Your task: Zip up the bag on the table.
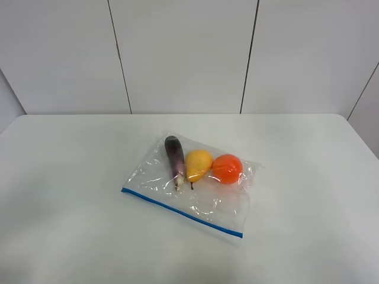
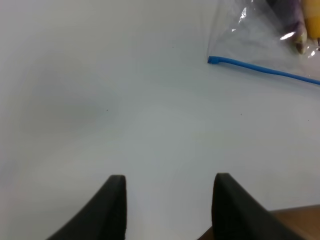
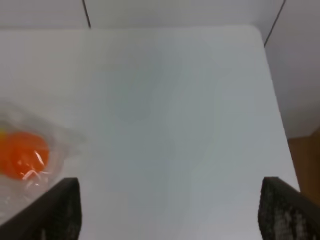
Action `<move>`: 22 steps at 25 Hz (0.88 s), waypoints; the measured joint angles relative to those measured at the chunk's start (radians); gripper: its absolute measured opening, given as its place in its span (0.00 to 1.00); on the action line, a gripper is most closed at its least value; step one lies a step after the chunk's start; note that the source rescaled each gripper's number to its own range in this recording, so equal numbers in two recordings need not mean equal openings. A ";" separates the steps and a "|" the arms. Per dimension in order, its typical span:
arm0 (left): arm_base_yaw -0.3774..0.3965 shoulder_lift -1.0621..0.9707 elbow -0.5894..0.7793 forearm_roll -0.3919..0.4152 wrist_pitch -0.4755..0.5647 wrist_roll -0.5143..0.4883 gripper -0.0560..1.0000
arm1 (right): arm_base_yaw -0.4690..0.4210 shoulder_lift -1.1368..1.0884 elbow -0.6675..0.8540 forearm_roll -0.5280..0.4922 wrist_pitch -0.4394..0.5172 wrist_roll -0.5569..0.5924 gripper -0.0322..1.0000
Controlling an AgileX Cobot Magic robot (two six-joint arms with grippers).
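Observation:
The clear bag (image 1: 189, 189) lies flat in the middle of the white table (image 1: 71, 177). Its blue zipper strip (image 1: 180, 212) runs along the near edge. An eggplant (image 1: 174, 158), a yellow pear (image 1: 198, 164) and an orange fruit (image 1: 227, 168) show through it. No gripper shows in the high view. In the left wrist view my left gripper (image 2: 169, 205) is open and empty above bare table, with the bag's corner and zipper end (image 2: 214, 60) well apart from it. In the right wrist view my right gripper (image 3: 170, 210) is wide open and empty, with the orange fruit (image 3: 22, 155) off to one side.
Grey wall panels (image 1: 183, 53) stand behind the table's far edge. The table's far right rounded corner (image 3: 257, 32) shows in the right wrist view. A brown floor strip (image 2: 295, 220) shows past the table's near edge in the left wrist view.

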 joint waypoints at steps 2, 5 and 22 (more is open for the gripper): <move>0.000 0.000 0.000 0.000 0.000 0.000 0.93 | 0.000 -0.071 0.028 0.022 0.000 0.009 1.00; 0.000 0.000 0.000 0.000 0.000 0.000 0.93 | 0.000 -0.183 0.100 0.056 0.000 0.010 1.00; 0.000 0.000 0.000 0.000 0.000 0.000 0.93 | 0.000 -0.776 0.512 0.073 -0.107 0.014 1.00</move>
